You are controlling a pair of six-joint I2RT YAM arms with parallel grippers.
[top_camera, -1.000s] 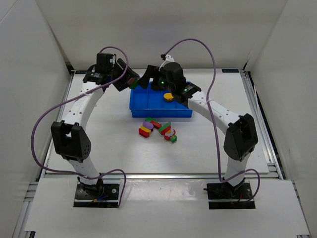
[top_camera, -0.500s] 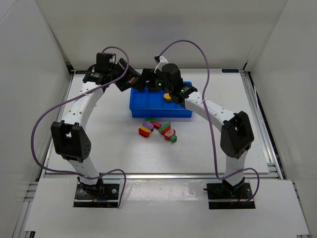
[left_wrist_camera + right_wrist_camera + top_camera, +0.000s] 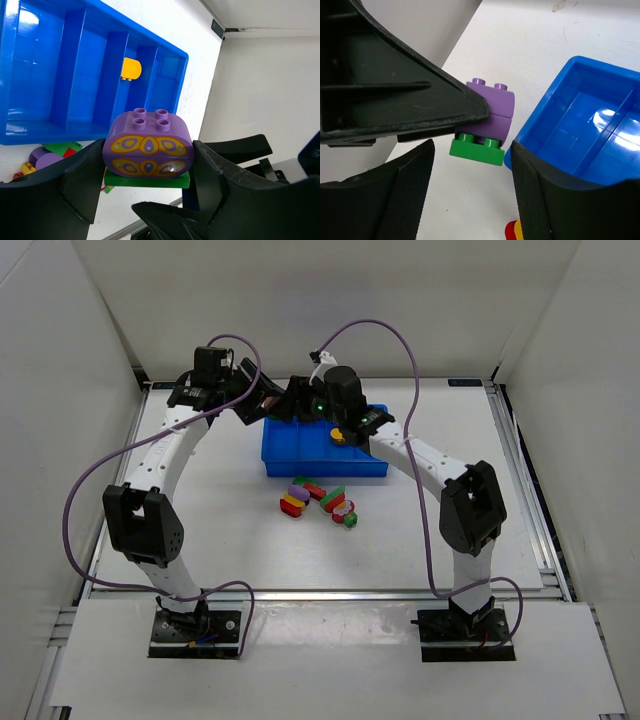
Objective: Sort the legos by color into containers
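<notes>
The left gripper was clamped on a purple oval lego, its two fingers pressed against the piece's rounded ends, with a flat green lego stuck to the underside. In the top view this pair hung above the table, just off the 11 o'clock corner of the blue tray. The right gripper faced it with jaws apart. One finger stood at 9 o'clock and the other at 3 o'clock of the green piece, with a thin gap showing on each side, so it held nothing. Compared with a second before, the right arm had swung toward 9 o'clock, bringing its gripper right up against the left one. Its elbow had shifted inward as well, while the left arm and the loose pile of legos at 6 o'clock of the tray lay as before. In the left wrist view the purple piece's long axis ran from 9 to 3 o'clock, spanning the fingers, its four studs pointing to 12 o'clock and the green piece at 6 o'clock. A yellow lego lay in one of the tray's inner compartments.
</notes>
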